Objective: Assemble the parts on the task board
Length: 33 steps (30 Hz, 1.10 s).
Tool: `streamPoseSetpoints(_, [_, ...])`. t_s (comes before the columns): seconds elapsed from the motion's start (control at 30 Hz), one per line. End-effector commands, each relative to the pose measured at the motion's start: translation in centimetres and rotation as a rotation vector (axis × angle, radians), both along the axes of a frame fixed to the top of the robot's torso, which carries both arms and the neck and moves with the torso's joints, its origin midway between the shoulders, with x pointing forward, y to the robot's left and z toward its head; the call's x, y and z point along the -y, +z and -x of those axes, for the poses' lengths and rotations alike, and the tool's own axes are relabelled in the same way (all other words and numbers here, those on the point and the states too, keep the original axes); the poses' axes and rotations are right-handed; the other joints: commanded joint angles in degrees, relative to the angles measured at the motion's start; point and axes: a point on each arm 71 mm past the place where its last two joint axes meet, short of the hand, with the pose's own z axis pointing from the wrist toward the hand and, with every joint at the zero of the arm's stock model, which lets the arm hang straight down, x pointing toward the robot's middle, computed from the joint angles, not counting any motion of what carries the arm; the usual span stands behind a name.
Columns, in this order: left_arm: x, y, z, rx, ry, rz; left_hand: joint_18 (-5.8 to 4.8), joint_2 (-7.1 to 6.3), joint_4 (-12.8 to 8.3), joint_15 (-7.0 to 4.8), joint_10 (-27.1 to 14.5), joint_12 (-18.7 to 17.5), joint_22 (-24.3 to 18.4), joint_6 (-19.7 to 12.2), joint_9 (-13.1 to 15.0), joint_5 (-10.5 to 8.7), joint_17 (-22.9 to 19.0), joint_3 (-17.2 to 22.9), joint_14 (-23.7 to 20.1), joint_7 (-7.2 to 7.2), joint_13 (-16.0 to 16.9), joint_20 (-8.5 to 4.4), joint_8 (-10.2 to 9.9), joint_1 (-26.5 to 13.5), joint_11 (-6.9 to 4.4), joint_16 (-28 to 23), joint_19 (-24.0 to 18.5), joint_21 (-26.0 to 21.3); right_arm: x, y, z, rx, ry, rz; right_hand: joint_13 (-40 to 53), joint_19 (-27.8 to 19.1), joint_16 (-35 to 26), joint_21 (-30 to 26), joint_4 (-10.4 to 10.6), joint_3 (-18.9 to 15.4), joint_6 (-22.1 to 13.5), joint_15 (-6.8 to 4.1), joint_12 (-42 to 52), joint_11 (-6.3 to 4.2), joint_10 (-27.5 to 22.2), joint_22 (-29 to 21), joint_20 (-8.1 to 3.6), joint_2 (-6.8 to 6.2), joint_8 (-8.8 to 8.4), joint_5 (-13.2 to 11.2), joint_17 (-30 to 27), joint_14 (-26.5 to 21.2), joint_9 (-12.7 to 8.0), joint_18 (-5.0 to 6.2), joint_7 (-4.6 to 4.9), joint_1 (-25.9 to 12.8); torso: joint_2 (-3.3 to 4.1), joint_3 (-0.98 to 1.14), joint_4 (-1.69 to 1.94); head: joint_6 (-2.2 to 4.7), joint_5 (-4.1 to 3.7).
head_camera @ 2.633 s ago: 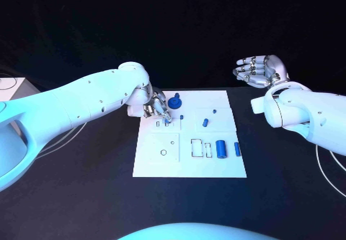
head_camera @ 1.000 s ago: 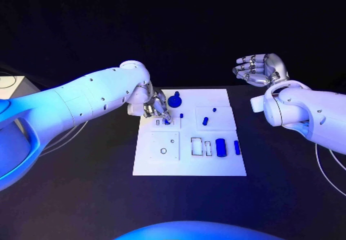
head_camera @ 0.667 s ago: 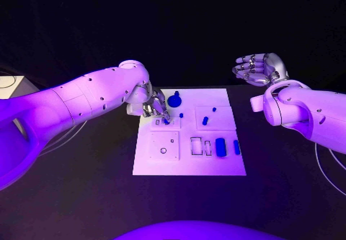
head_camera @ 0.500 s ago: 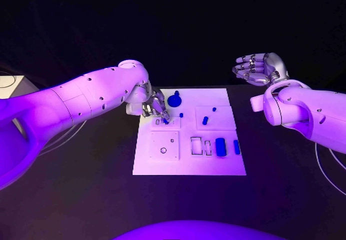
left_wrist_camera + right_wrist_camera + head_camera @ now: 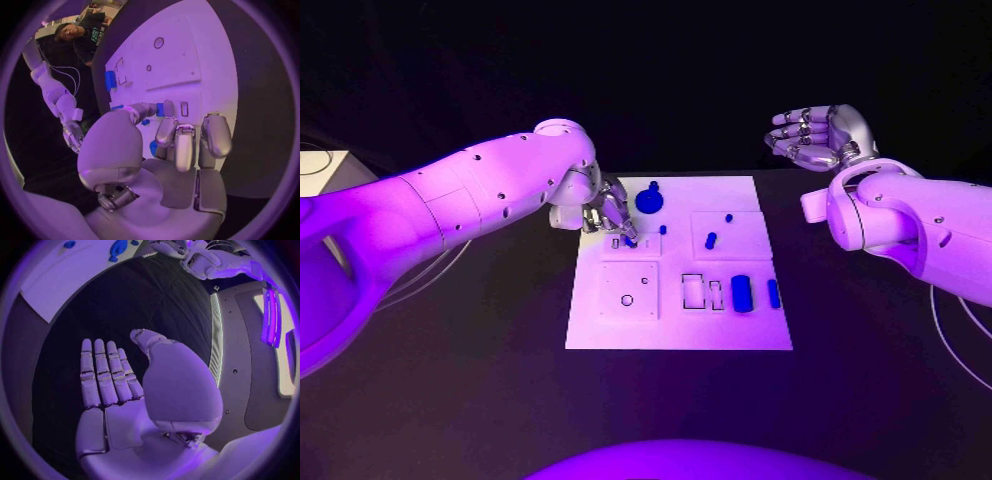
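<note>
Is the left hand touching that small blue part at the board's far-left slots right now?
Touching. In the left wrist view, the left hand pinches the small blue part between thumb and fingers just over the task board. The head view agrees, fingers meeting the part.

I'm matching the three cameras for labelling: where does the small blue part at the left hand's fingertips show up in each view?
Head view: small blue part at the left hand fingertips, on the task board's far left quarter.
Left wrist view: it sits between thumb and finger, over the board.
Right wrist view: I cannot pick it out; fingers cover that spot.
Shared landmark: the white board's corner.
</note>
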Motion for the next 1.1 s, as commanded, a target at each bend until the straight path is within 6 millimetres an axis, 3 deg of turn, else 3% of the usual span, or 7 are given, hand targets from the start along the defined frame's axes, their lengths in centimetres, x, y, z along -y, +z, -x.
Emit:
streamPoseSetpoints(0.03, [0.08, -0.08, 0.16, -0.025, -0.025, -0.011, -0.11, 0.55, -12.5, -0.08, 0.4, 0.3, 0.0, 0.2, 0.1, 0.22, 12.6, 12.3, 5.2, -0.32, 0.1, 0.17, 0.1, 0.3, 0.0, 0.4, 0.4, 0.4, -0.14, 0.08, 0.02, 0.011, 0.018, 0.005, -0.1, -0.3, -0.3, 0.1, 0.0, -0.3, -0.1, 0.03, -0.3, 0.02, -0.2, -0.2, -0.04, 0.46, -0.36, 0.4, -0.3, -0.6, -0.1, 0.41, 0.94, 0.0, 0.02, 0.04, -0.02, -0.03, 0.0])
streamPoseSetpoints(1.1, [0.71, -0.19, -0.06, -0.01, -0.022, -0.019, -0.08, 0.69, -12.6, -0.08, 0.4, 0.4, -0.1, 0.3, 0.1, 0.45, 12.6, 12.2, 5.2, -0.3, 0.2, 0.17, 0.1, 0.1, 0.01, 0.3, 0.3, 0.3, -0.33, 0.07, 0.07, 0.015, 0.023, 0.005, -0.1, -0.3, -0.3, 0.1, 0.0, -0.3, -0.1, 0.03, -0.3, 0.02, -0.2, -0.2, -0.04, 0.46, -0.36, 0.4, -0.3, -0.6, -0.1, 0.41, 0.94, 0.0, 0.09, -0.03, -0.12, -0.2, -0.13])
